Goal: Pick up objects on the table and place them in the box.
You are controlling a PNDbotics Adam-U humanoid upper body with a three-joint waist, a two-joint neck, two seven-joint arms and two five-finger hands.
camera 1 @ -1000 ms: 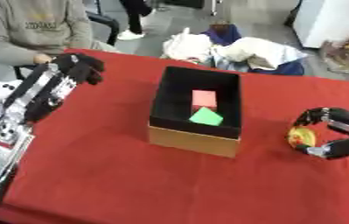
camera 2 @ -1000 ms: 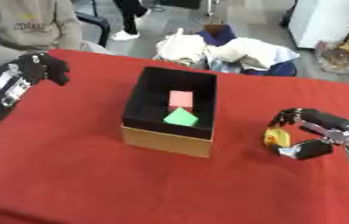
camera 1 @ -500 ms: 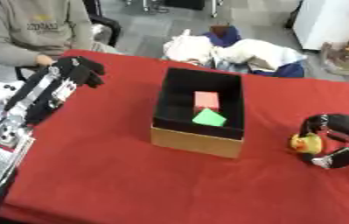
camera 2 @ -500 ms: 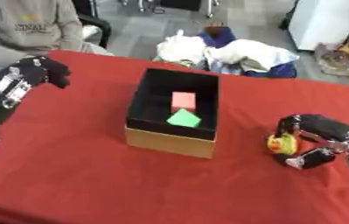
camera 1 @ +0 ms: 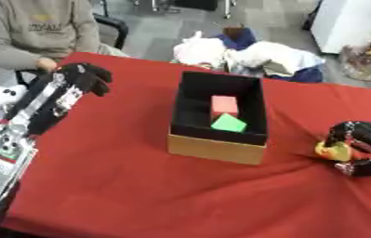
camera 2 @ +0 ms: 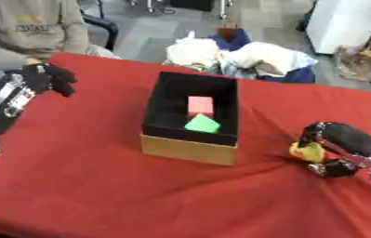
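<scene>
While right hand curls round half-hidden yellow object, left hand curled empty.

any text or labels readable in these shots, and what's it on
Nothing can be read.
Person's grey sweatshirt: a yellowish chest print, too blurred to read.
Box, red block, green block, yellow object in the right hand: no lettering visible.

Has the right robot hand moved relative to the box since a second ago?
Yes. The right robot hand, curled round a yellow object, has dropped slightly toward the table's near edge relative to the box.
</scene>
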